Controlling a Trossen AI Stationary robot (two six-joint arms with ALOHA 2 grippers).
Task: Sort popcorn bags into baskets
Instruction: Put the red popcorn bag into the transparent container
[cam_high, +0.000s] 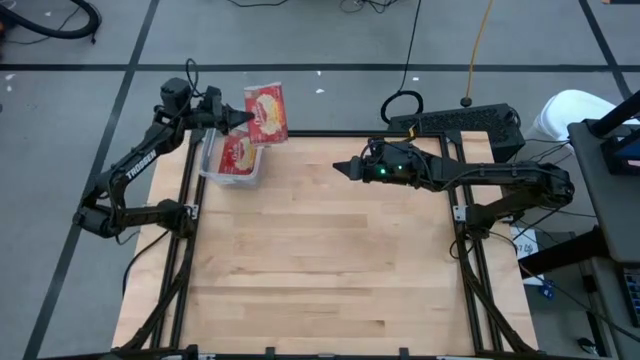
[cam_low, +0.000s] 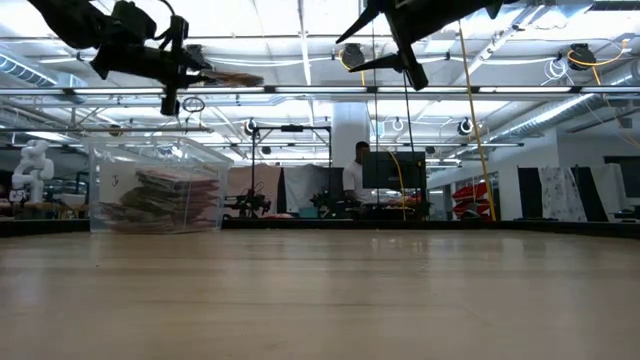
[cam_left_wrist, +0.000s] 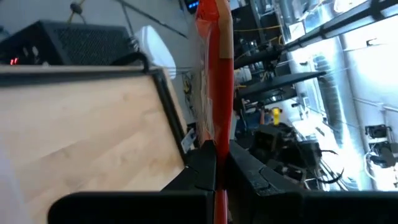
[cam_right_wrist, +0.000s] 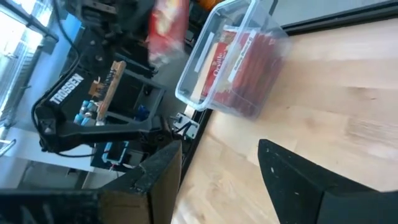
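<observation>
- Table (cam_high: 330, 270) is lying bare over its near part in the high view; every packet in sight is at the far left corner.
- Right gripper (cam_high: 345, 168) is hovering over the far middle of the table, jaws apart and holding nothing, pointing toward the tub.
- Tub (cam_high: 228, 165) is sitting at the far left corner, with red bags (cam_low: 160, 198) stacked flat inside.
- Left gripper (cam_high: 238, 120) is hanging just beyond the tub and above it, jaws clamped on one bag (cam_high: 266, 113); that bag's long axis is running crosswise to the jaws, near to far, so the left arm is much the nearer to the tub.
- Low view is showing the held bag edge-on, high above the tub; the high view is hiding that height.
</observation>
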